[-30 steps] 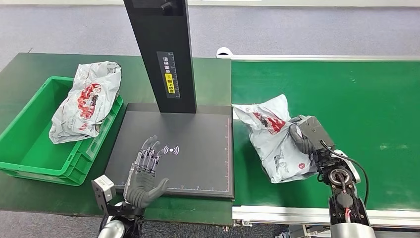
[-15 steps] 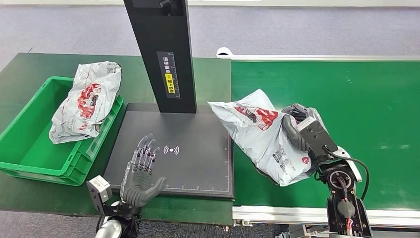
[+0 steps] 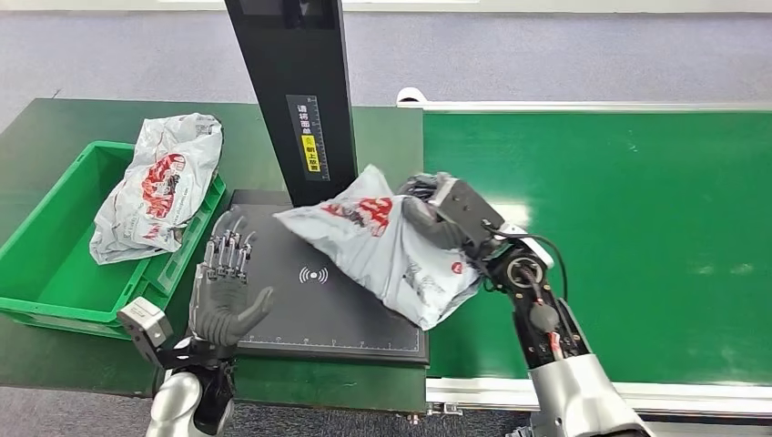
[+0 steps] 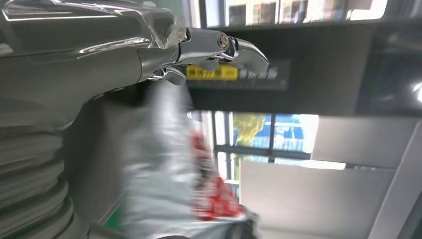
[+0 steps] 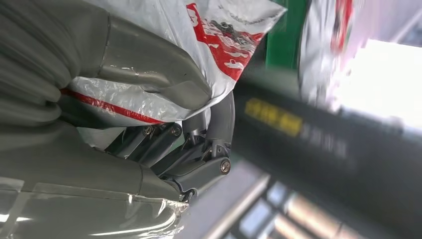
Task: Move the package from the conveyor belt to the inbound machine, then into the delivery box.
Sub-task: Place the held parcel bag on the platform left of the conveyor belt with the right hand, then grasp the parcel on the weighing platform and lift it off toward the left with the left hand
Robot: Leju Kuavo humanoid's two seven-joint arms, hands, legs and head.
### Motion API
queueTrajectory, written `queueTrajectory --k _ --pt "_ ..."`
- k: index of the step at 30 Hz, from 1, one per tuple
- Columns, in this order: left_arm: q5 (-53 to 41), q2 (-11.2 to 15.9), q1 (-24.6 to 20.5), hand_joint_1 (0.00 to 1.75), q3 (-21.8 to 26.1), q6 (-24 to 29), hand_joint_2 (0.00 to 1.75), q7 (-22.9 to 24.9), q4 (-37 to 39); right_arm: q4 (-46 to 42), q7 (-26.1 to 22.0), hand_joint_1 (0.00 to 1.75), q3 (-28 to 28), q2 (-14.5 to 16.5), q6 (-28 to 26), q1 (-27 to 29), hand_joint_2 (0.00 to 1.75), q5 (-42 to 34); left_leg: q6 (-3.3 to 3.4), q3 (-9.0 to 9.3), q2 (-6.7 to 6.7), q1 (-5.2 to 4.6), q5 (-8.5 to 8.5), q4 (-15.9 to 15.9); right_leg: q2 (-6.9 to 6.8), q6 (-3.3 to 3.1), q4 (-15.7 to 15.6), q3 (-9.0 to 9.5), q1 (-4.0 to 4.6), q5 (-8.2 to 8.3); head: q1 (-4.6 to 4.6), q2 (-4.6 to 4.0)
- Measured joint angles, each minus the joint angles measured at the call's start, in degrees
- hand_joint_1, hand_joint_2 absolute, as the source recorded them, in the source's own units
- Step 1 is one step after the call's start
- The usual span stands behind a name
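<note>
Head view: the right hand [image 3: 437, 217] has its fingers clamped on the package [image 3: 378, 246], a grey poly mailer w/ red print, carried just above the inbound machine [image 3: 314, 314], the black scan plate w/ its upright column [image 3: 291, 100] at 12 o'clock. The bag's long axis runs roughly 10-to-4 o'clock across the plate's right half; its free end trails toward 10 o'clock from the fingers, its lower corner hangs past the plate's edge at about 5 o'clock. Whether it touches the plate can't be told. The left hand [image 3: 226, 291] hovers at the plate's 9 o'clock edge, palm facing away, fingers apart, holding nothing. It's the nearer hand to the delivery box [image 3: 45, 246], the green crate at 9 o'clock, which already carries another grey bag [image 3: 159, 187] draped over its rim. The green conveyor belt [image 3: 637, 228] lies at 3 o'clock. Judged next: set the bag flat on the plate, then hand off leftward.

Left wrist view: metal fingers [image 4: 219, 47] spread, nothing between them; beyond, a blurred grey-and-red bag, probably the carried one.

Right wrist view: thumb and dark fingers [image 5: 199, 149] pinch crinkled, glossy grey film w/ red print, soft and sagging. The column passes behind, blurred.
</note>
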Motion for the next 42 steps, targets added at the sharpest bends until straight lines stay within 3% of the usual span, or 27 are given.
queueTrajectory --k 1,2,5,6,11,18,22,27,32,38,42 --pt "-0.04 -0.01 -0.16 0.00 0.44 0.03 1.75 0.07 -0.34 2.49 -0.19 1.75 1.03 1.22 0.35 -0.84 1.75 -0.13 0.00 -0.01 0.00 0.00 0.00 0.00 -0.01 0.00 0.00 -0.01 0.00 0.00 0.01 0.00" --pt "-0.10 -0.03 -0.26 0.00 0.84 0.08 1.75 0.19 -0.68 4.82 -0.24 1.54 1.96 2.50 0.78 -1.62 1.75 -0.33 -0.01 -0.03 -0.01 0.01 0.00 0.00 -0.01 0.00 0.01 -0.04 0.01 0.00 0.01 -0.01" --pt "-0.27 -0.26 -0.44 0.00 1.71 0.18 1.75 0.92 -1.50 10.69 0.21 0.23 4.14 6.32 2.05 -3.80 1.75 -0.84 -0.01 -0.08 0.00 0.01 0.00 0.00 0.01 0.00 0.01 -0.12 0.01 -0.01 0.01 -0.01" --pt "-0.29 -0.34 -0.52 0.00 1.92 0.19 1.75 1.16 -1.62 12.25 0.55 0.00 4.77 7.42 2.18 -4.46 1.75 -0.83 -0.01 -0.09 0.00 0.01 0.00 0.00 0.01 -0.01 0.01 -0.12 0.01 -0.01 0.01 -0.01" --pt "-0.37 -0.50 -0.72 0.00 2.48 0.19 1.75 1.76 -1.72 18.42 1.80 0.00 7.61 11.71 1.62 -6.93 1.75 -0.87 -0.01 -0.09 0.00 0.00 0.00 0.00 -0.01 -0.01 0.00 -0.12 0.00 -0.01 0.02 0.00" --pt "-0.39 -0.50 -0.73 0.00 2.67 0.17 1.75 1.83 -1.72 20.56 1.80 0.00 8.47 12.80 1.61 -7.53 1.75 -1.14 -0.01 -0.08 -0.03 -0.01 0.00 0.01 0.00 -0.01 0.00 -0.11 -0.01 0.00 0.02 -0.01" --pt "-4.79 -0.48 0.12 0.00 1.65 -0.84 1.75 2.45 -1.70 15.81 -5.71 0.00 8.48 10.76 -1.21 -4.98 1.75 -6.57 -0.01 -0.05 -0.08 -0.01 0.00 0.03 -0.01 -0.01 -0.02 -0.13 -0.01 0.00 0.01 0.01" --pt "-20.98 0.05 1.08 0.00 -1.76 3.01 1.75 4.90 -1.42 -0.12 -6.00 0.00 5.87 7.00 -3.31 0.94 1.75 -11.31 0.00 -0.07 -0.03 -0.04 -0.02 0.03 0.00 -0.01 -0.04 -0.17 -0.05 0.00 0.01 0.00" --pt "-45.88 1.13 1.18 0.00 -5.77 15.01 1.75 10.85 -0.05 -16.59 -5.97 0.00 0.64 3.22 -4.93 8.13 1.75 -11.67 0.01 -0.11 -0.20 -0.04 -0.03 0.04 -0.18 0.00 -0.07 -0.14 -0.05 0.00 0.01 0.00" --pt "-59.72 2.26 1.19 0.00 -9.86 19.54 1.75 14.11 3.77 -27.14 -8.09 0.00 -4.23 0.77 -5.50 12.87 1.75 -11.42 0.01 -0.09 -0.18 -0.04 -0.02 0.03 -0.15 -0.01 -0.07 -0.14 -0.05 0.00 0.01 -0.01" --pt "-74.79 2.92 0.50 0.00 -13.19 25.30 1.75 21.35 8.19 -31.64 -9.69 0.00 -6.15 0.30 -5.14 14.92 1.75 -11.82 0.01 -0.09 -0.17 -0.04 -0.02 0.03 -0.15 -0.01 -0.07 -0.13 -0.05 0.00 0.01 0.00"
